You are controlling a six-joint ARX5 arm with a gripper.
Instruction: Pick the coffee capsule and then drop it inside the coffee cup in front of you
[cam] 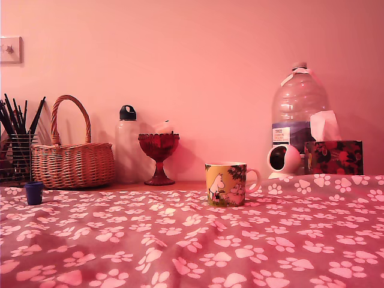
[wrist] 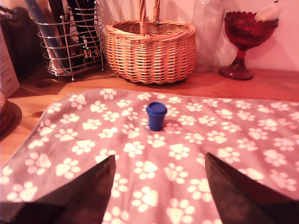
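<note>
In the wrist view the gripper point(wrist: 159, 186) is part open and holds nothing, its two dark fingers point(wrist: 84, 191) low over the paw-print cloth point(wrist: 187, 140). The coffee capsule point(wrist: 156, 115) stands ahead of the gap between them, upright on the cloth, wider rim up, long axis vertical. Beyond it on the wooden worktop point(wrist: 261, 84) are a wicker basket point(wrist: 150, 49), its inside hidden, a wire holder point(wrist: 70, 46) full of pens, and a red glass goblet point(wrist: 245, 39). Only the exterior view shows the coffee cup point(cam: 226, 183), upright, handle toward that view's right, well apart from the capsule at that view's left; its contents cannot be seen. The arm is out of that view.
</note>
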